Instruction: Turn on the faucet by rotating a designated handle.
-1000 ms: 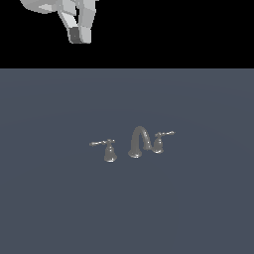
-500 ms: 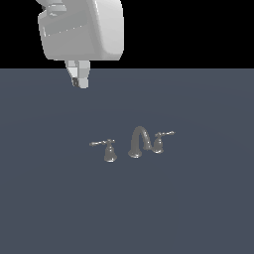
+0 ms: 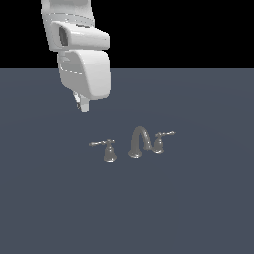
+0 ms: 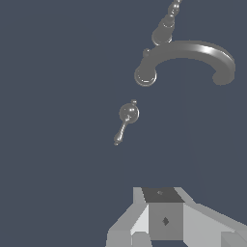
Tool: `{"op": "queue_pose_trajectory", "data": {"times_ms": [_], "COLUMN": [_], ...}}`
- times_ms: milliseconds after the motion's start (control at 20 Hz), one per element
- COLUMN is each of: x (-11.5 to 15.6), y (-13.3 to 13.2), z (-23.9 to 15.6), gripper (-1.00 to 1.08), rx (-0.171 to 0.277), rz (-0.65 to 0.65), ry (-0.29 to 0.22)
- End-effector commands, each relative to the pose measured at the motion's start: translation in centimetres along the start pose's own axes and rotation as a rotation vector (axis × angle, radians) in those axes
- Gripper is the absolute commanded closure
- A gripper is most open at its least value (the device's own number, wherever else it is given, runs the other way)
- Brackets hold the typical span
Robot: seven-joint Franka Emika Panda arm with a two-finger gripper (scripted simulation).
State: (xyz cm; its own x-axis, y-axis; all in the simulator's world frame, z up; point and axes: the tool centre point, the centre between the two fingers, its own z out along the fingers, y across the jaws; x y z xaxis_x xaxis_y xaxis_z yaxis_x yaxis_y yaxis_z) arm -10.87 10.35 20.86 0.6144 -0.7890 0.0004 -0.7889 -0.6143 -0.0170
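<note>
The faucet (image 3: 139,142) is a small grey-metal set on the dark floor, with an arched spout (image 4: 190,54) between two levers. The handle (image 3: 106,148) stands apart from the spout on the exterior view's left; its thin lever (image 4: 121,131) sticks out from a round base. The twin lever (image 3: 161,140) sits against the spout. My gripper (image 3: 83,106) hangs under the white arm, above and behind the handle and clear of it. In the wrist view the fingers (image 4: 164,217) press together as one block with nothing between them.
The white arm body (image 3: 82,59) fills the upper part of the exterior view's left. The dark grey floor (image 3: 198,208) spreads around the faucet, with a black background beyond its far edge.
The arm has come down and toward the exterior view's right, bringing the gripper nearer the handle. The faucet and both levers have not moved.
</note>
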Motion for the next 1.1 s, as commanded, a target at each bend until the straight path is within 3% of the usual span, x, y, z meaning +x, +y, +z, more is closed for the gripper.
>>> {"op": "queue_pose_trajectory", "data": {"times_ms": [0,1050], "x": [0.3,4.2], "y": [-0.8,-5.5], "z": [1.4,11.7], "gripper": [1.08,1.08], "rx": [0.000,-0.015], "rz": [0.042,0.356], "ry": [-0.001,0.004]}}
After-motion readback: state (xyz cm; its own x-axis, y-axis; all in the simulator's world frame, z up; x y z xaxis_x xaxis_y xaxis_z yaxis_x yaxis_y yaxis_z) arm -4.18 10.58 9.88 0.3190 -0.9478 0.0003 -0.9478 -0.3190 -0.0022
